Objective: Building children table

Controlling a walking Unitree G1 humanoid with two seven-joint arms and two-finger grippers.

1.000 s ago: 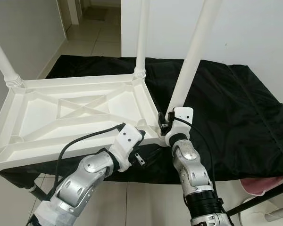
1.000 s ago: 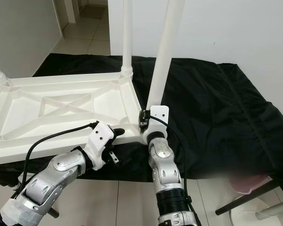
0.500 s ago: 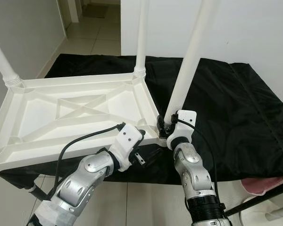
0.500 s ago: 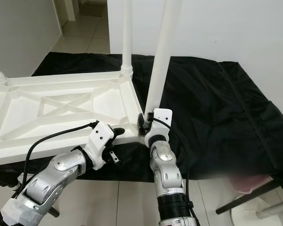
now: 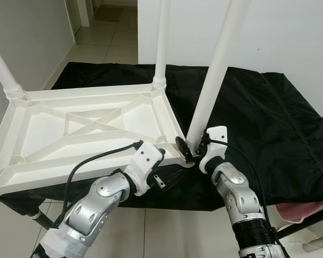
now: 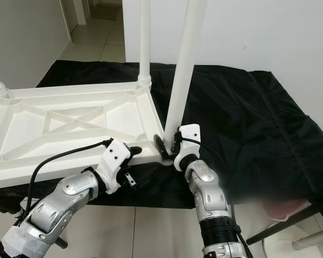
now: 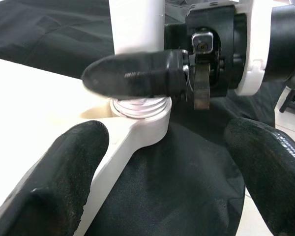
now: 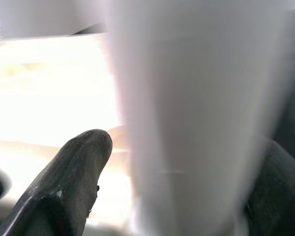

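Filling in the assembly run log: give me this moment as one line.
step: fitting leg | right gripper: jaws around near-corner table leg base | left gripper: open by tabletop corner | tabletop: upside down on black cloth

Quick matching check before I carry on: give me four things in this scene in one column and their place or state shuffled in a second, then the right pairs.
1. right hand
2. left hand
3. tabletop
4. black cloth

A. lies upside down, ribs showing
B. open around the base of the near leg
C. open, under the tabletop's near corner
D. covers the work surface

Pairs: 1-B, 2-C, 3-A, 4-D
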